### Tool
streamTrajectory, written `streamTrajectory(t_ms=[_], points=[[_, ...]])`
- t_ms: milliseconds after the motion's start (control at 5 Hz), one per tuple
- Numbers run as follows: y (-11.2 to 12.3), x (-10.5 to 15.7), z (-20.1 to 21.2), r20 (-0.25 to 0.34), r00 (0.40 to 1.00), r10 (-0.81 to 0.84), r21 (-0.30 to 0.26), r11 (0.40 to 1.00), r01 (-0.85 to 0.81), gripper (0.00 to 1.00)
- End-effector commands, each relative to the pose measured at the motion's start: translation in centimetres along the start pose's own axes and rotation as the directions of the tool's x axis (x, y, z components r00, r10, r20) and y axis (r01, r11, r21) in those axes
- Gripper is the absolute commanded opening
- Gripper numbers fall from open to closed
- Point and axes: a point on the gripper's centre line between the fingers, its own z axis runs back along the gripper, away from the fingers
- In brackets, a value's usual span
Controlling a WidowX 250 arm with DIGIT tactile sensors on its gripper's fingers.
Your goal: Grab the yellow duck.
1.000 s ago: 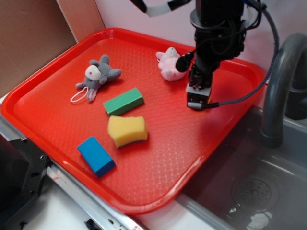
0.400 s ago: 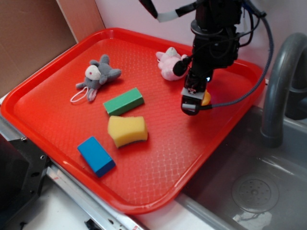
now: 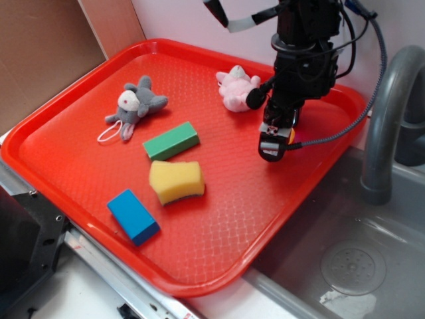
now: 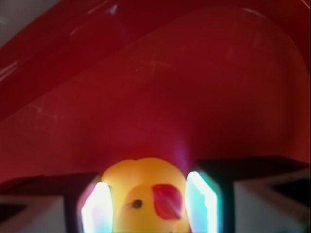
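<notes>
Wrist view puts the yellow duck [image 4: 146,194] right at the bottom centre of the picture, between the two pale, glowing fingers [image 4: 99,208] of the pincer [image 4: 148,208], its orange beak and dark eye turned toward the camera. Both finger pads lie against the duck's sides, one on its left and one on its right, so the pincer is closed on the duck (whether the toy rests on the surface or hangs just above it cannot be told). Beyond the duck, the view shows only the red tray [image 4: 160,97] and its raised curved rim. From the exterior view, the duck [image 3: 290,135] is almost wholly hidden: only a small orange-yellow sliver peeks out at the right edge of the pincer [image 3: 272,147], low over the right part of the red tray [image 3: 219,219] near its far right rim. Just beside the arm, to its left, lies a pink plush toy [image 3: 234,88]. Further left on the tray are a grey plush mouse [image 3: 136,103], a green block [image 3: 172,140], a yellow sponge [image 3: 176,181] and a blue block [image 3: 133,216]. A grey faucet [image 3: 385,126] stands over the sink [image 3: 352,259] to the right of the tray.
</notes>
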Motion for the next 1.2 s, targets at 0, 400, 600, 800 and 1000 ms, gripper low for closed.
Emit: streamTrajectory(t_ms=[0,400,600,800,1000], points=[[-1.1,-3.5,6.6,0.039,0.928,0.371,0.158,0.915,-0.372,0.0],[-4.5,-8.5,13.1,0.107,0.632,0.768,0.148,0.616,-0.774,0.0],[-6.4,-10.0,14.7,0.093,0.471,0.877,0.119,0.46,-0.88,0.0],[-7.9,-10.8,16.0,0.113,0.461,0.88,0.116,0.449,-0.886,0.0],[-8.1,-12.2,16.9,0.144,0.473,0.869,0.069,0.468,-0.881,0.0]])
